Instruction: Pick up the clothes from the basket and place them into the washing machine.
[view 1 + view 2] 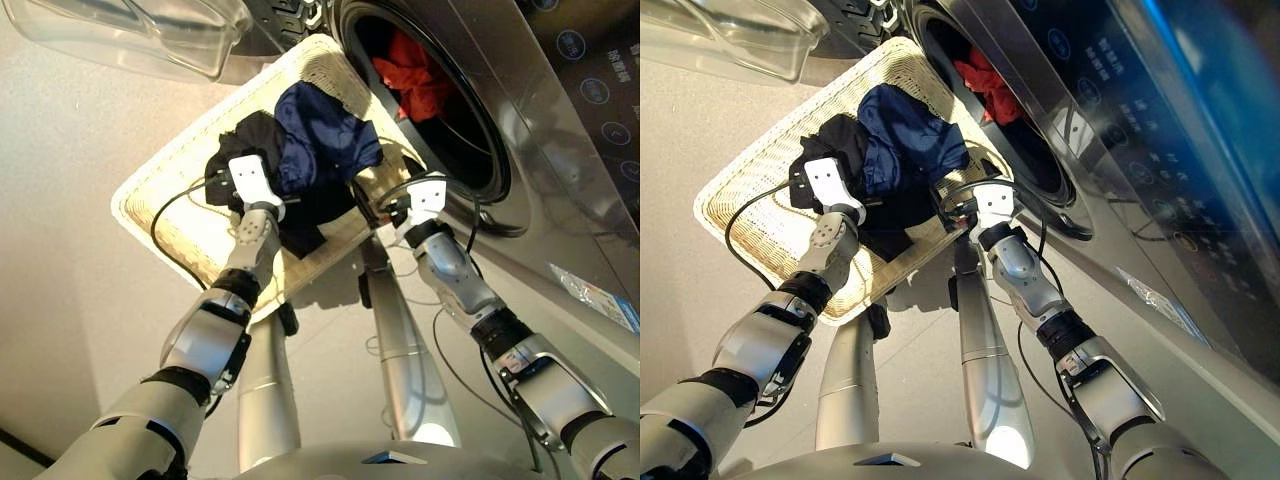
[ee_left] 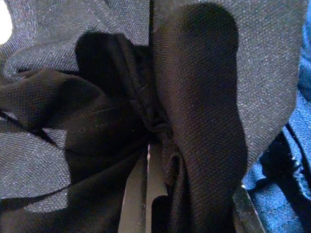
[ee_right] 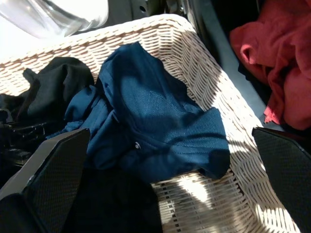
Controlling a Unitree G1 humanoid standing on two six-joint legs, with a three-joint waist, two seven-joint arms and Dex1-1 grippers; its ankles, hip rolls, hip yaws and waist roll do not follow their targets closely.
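While its fingers are buried in dark cloth, the left end effector [image 1: 238, 183] sits in the basket [image 1: 165, 215] on the black garment [image 2: 194, 121]; black folds wrap around the fingers in its wrist view, so I cannot tell whether they are spread or pressed together. The right end effector [image 3: 170, 189] hangs at the right near corner of the basket with its fingers spread wide and nothing between them. Just beyond it, a little to the left, lies the navy garment [image 3: 155, 131], a crumpled heap whose long axis runs from the near middle of the basket toward its far end. The navy piece lies partly on top of the black one, which spreads to its left and nearer side, under the left end effector. The basket lies with its far end against the washing machine [image 1: 560, 170], whose opening stands to the far right. Inside the drum lies the orange-red garment [image 1: 415, 75], bunched up. At far left shows the clear bulging glass door [image 1: 150, 35], swung open.
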